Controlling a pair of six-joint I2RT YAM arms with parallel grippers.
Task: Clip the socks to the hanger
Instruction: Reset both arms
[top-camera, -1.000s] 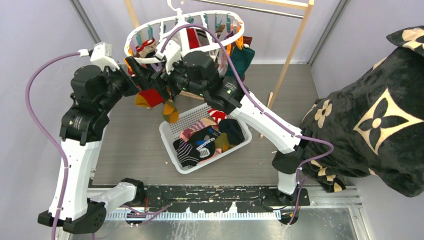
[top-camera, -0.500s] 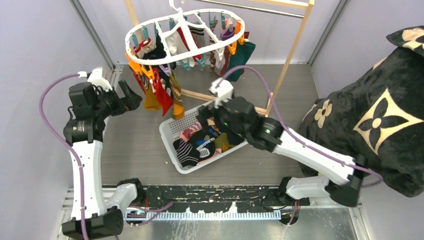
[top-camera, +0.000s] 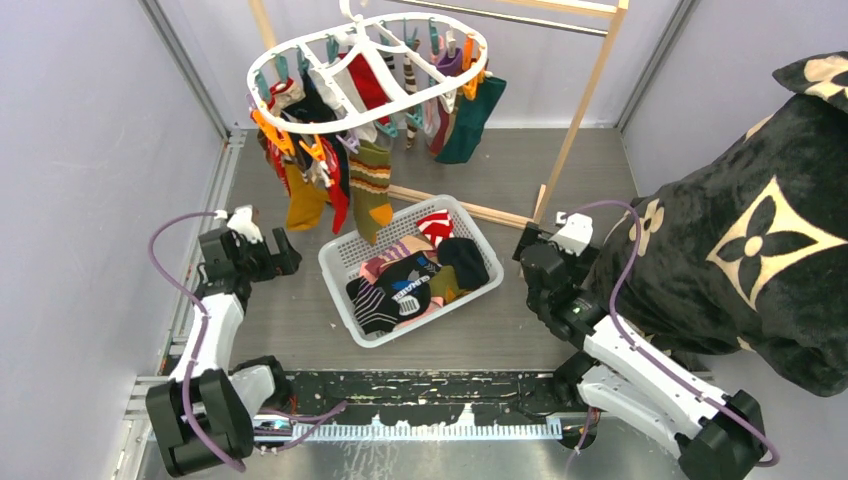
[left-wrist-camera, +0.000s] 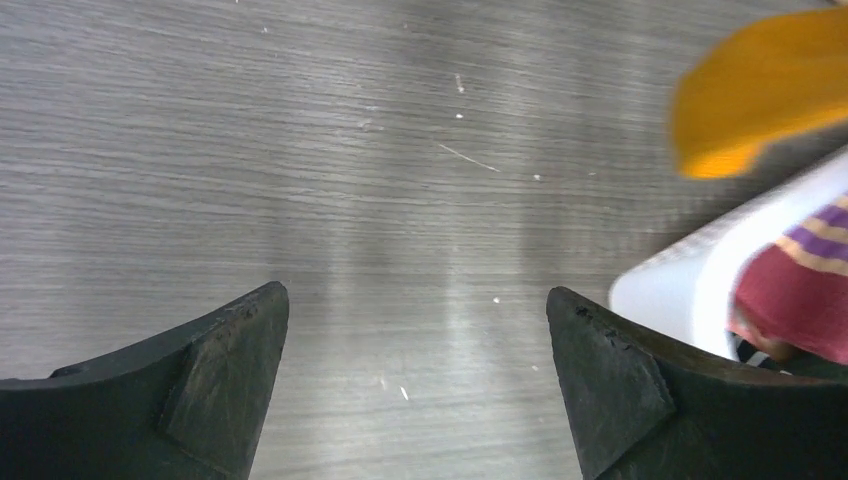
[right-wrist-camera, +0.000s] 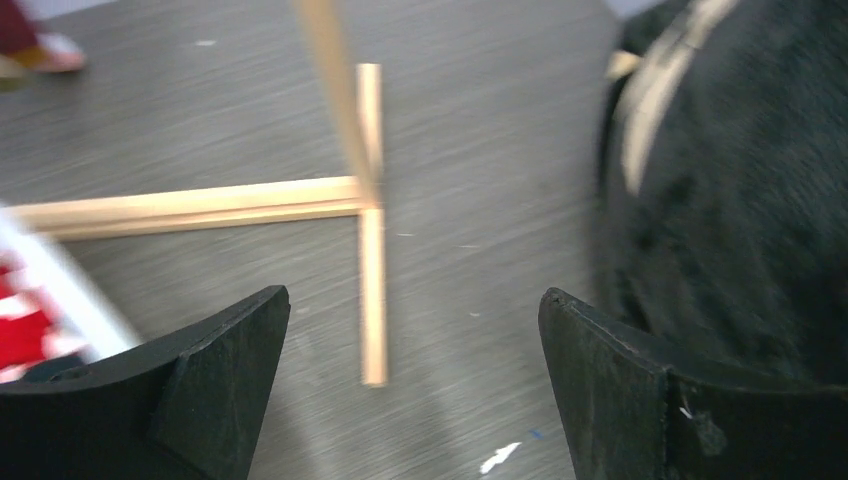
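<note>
Left gripper (left-wrist-camera: 417, 305) and right gripper (right-wrist-camera: 413, 305) are moving, jaws apart and empty, flanking the centre-frame basket (top-camera: 330, 265), seemingly ready to lift socks (top-camera: 405, 287) to the hanger (top-camera: 338, 78).

place: robot lab cell | evidence: plain walls (top-camera: 80, 120), aluminium rail (top-camera: 224, 172)

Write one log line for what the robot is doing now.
left gripper: open, empty | right gripper: open, empty | socks: some on hanger, others in basket
</note>
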